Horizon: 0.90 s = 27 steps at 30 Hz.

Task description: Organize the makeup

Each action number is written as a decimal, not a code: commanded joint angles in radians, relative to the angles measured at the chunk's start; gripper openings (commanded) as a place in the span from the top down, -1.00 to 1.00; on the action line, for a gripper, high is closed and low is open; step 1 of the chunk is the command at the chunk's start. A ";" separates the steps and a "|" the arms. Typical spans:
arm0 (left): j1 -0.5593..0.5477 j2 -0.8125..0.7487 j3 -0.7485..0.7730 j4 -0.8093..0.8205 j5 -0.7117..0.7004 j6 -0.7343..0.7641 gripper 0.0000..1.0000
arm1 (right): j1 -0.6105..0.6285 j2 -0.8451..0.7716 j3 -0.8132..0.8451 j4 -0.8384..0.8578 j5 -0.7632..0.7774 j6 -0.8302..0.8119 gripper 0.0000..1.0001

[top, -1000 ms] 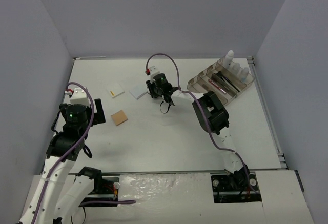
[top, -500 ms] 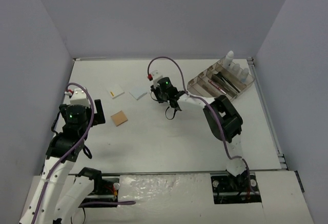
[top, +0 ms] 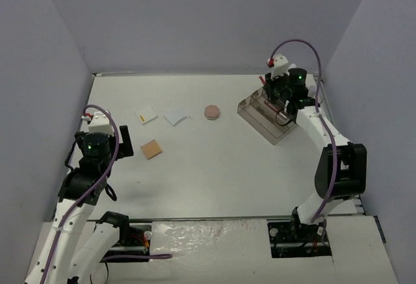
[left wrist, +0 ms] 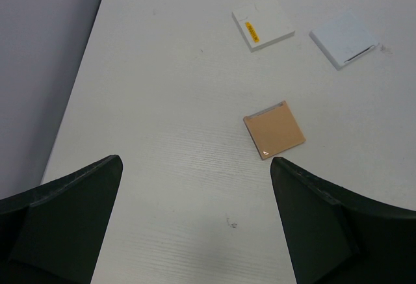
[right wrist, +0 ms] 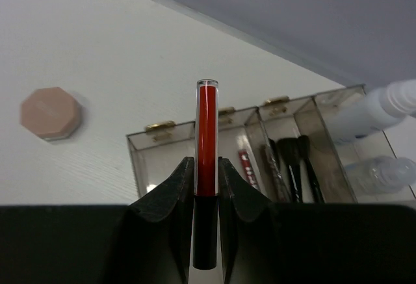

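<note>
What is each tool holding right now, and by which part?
The right tool clamps a thin red tube with a black end, gripping it low down, where red meets black. The left tool is open and holds nothing.

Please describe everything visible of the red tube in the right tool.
The red tube is slim and straight: clear plastic filled with red, a clear end on top, a black part below. It points upward in the right wrist view, pinched between the dark fingers of the right tool. It hangs over the smoky tray; only the fingers seem to touch it.
</note>
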 commanded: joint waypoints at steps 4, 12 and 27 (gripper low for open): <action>0.011 -0.015 0.017 0.058 -0.004 -0.001 -0.94 | -0.096 0.110 0.072 -0.004 -0.065 -0.124 1.00; 0.011 -0.010 0.020 0.061 0.015 -0.001 -0.94 | -0.138 0.220 0.060 -0.003 -0.021 -0.156 0.90; 0.011 -0.004 0.019 0.062 0.004 0.000 -0.94 | -0.127 0.189 0.028 0.027 -0.023 -0.120 -0.26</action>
